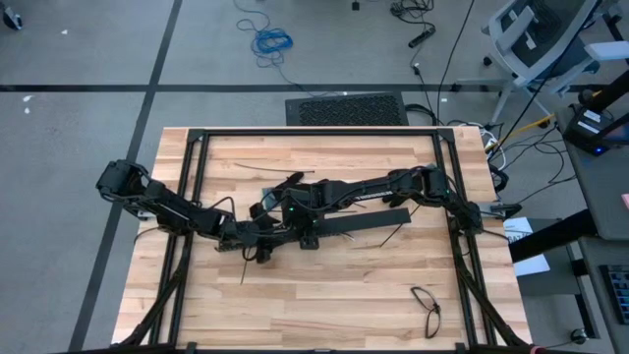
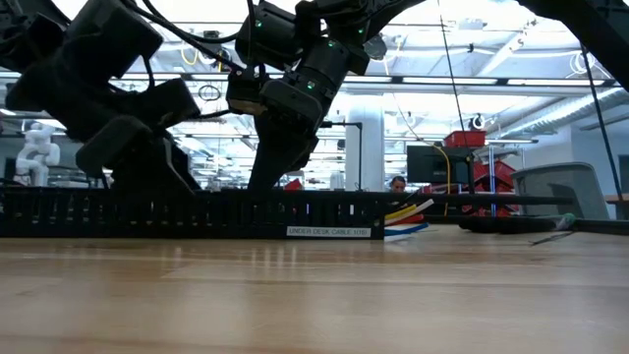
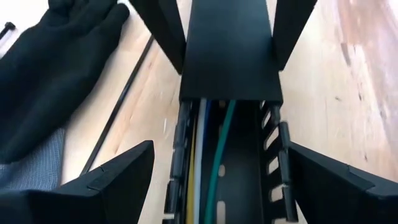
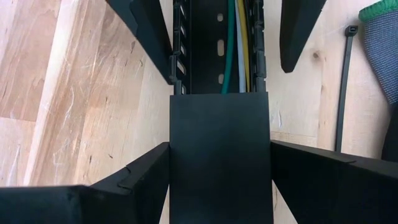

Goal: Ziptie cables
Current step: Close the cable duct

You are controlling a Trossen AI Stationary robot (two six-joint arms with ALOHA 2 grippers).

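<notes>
My left pincer is open, straddling the slotted bar on the table, and my right pincer is closed on the lidded part of the bar. The cables are lying inside it — thin, limp, light — best gathered mid-run.

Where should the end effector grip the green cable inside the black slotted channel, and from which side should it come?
Probably from straight above, on the bare stretch of green cable just past the flat lid. The slotted channel walls block both sides, and the lid hides the rest. Neighbouring cables lie close, so narrow fingertips would help.
</notes>
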